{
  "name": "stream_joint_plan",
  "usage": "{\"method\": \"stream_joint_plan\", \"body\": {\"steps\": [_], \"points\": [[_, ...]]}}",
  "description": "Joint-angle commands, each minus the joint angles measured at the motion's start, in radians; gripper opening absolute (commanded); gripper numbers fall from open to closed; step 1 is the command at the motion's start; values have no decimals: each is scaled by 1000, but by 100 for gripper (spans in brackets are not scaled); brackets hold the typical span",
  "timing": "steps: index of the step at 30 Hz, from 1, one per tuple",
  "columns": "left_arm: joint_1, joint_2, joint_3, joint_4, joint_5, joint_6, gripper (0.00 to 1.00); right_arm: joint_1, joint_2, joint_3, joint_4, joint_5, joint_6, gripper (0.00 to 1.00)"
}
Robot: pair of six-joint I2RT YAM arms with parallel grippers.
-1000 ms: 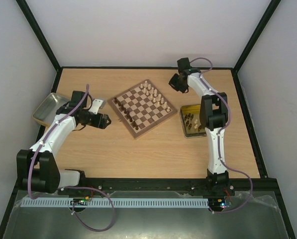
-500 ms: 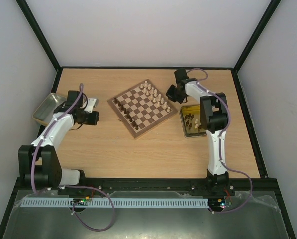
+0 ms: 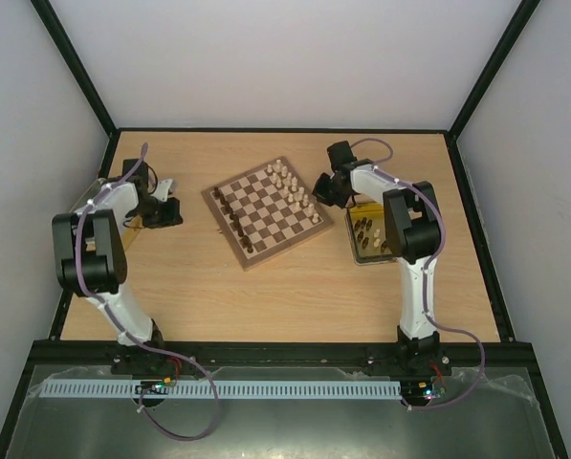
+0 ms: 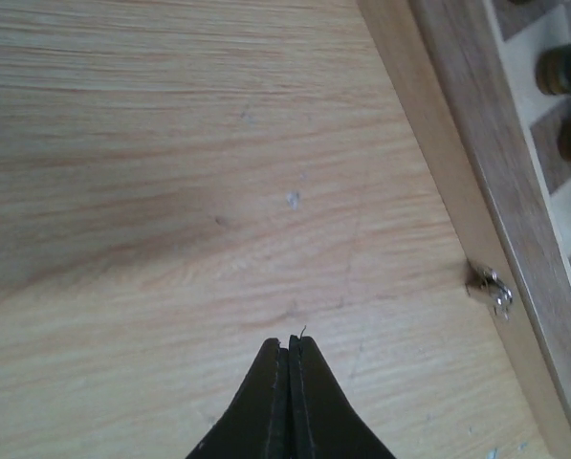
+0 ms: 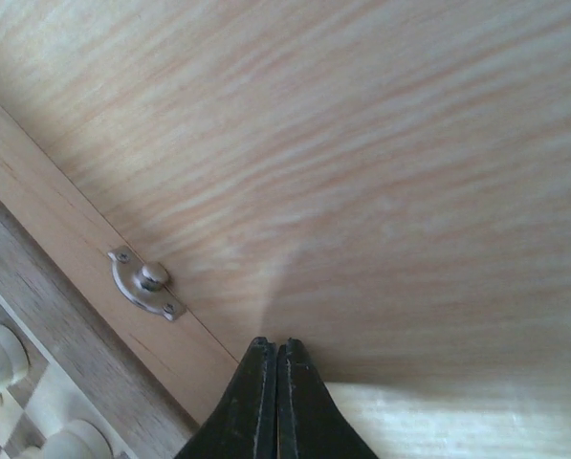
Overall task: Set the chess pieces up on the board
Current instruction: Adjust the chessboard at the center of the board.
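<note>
As the left gripper (image 4: 289, 340) and right gripper (image 5: 274, 342) flank the board (image 3: 271, 212) at mid-frame, each pinched shut on nothing, they look set to nudge it, chess pieces (image 3: 295, 191) lining two edges.

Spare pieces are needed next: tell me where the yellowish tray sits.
Top external view: the yellowish tray lies on the right side of the table, just right of the board, partly under the right arm, with dark pieces in it.
</note>
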Motion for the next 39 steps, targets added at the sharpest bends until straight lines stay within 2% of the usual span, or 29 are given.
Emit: {"method": "stream_joint_plan", "body": {"steps": [1, 7, 16, 39], "points": [[13, 104, 67, -54, 117, -35, 2, 32, -54, -77, -22, -2, -12, 2], [15, 236, 123, -81, 253, -33, 2, 70, -124, -162, 10, -8, 2, 2], [31, 279, 123, -74, 321, -28, 2, 158, -227, -299, 60, -18, 37, 2], [38, 177, 3, -99, 260, 48, 2, 337, -459, -580, 131, -15, 114, 2]]}}
